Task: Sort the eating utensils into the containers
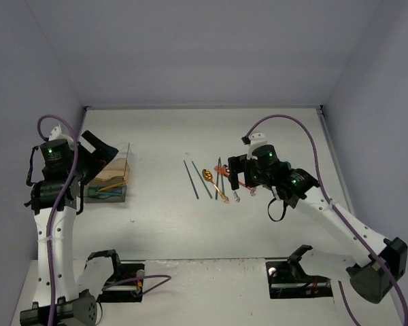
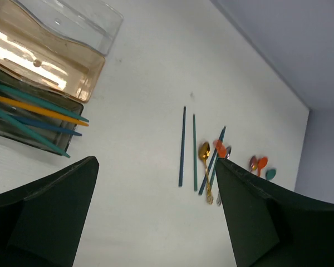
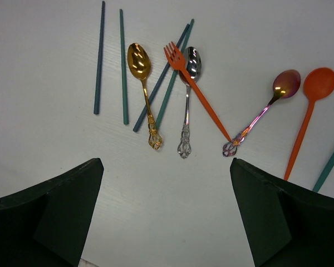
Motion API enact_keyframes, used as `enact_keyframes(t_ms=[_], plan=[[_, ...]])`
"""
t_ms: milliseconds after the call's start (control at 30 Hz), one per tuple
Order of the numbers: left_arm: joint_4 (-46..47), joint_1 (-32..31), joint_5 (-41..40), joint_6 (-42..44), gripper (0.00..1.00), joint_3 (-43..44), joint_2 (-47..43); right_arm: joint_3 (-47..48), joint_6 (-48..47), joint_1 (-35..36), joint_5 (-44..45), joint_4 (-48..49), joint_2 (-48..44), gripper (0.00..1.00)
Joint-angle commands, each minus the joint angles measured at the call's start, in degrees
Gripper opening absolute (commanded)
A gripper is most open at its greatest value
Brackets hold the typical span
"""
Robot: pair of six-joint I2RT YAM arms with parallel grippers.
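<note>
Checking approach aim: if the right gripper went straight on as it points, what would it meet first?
Probably bare table, just short of the handle ends of the gold spoon and silver spoon. The right gripper, jaws open, frames no utensil, though depth is unclear.

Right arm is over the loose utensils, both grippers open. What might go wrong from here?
The orange fork lies across the silver spoon, so the right gripper closing there may lift both or flick one away. Two slanted chopsticks touch the gold spoon, so they may get dragged too. By the left gripper, teal sticks poke past the container edge; a low swing could snag them.
</note>
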Motion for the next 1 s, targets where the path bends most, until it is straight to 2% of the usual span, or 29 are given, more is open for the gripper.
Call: enact_keyframes(t_ms=[0, 167, 533, 667, 800, 900, 967], plan=[[-3.21, -3.71, -2.13, 13.35, 0.84, 0.01, -4.22, 3.49, 3.14, -6.15, -8.48, 1.45, 8.46, 0.91], [-6.94, -9.96, -8.17, 20.09, 0.84, 0.06, -7.22, 5.57, 2.40, -10.25, -10.83, 1.44, 18.44, 0.87], [-7.71, -23.85, -11.17, 22.55, 0.85, 3.30, -6.38, 10.29, -9.15, -10.82, -4.34, 3.36, 33.57, 0.80], [-7.91, -26.48, -13.30, 23.71, 0.93, 2.48, -5.43, 10.76, -14.30, -10.93, -3.92, 5.13, 36.51, 0.75], [-8.24, -27.92, -12.57, 23.75, 0.96, 2.35, -4.12, 10.92, -18.37, -11.48, -5.93, 6.40, 38.36, 0.71], [-8.16, -28.54, -12.25, 23.24, 0.97, 1.94, -4.00, 10.75, -19.84, -11.92, -6.44, 7.47, 39.88, 0.64], [-8.33, -29.01, -12.16, 23.37, 0.97, 1.73, -3.73, 10.82, -20.21, -11.96, -6.67, 8.02, 40.89, 0.63]])
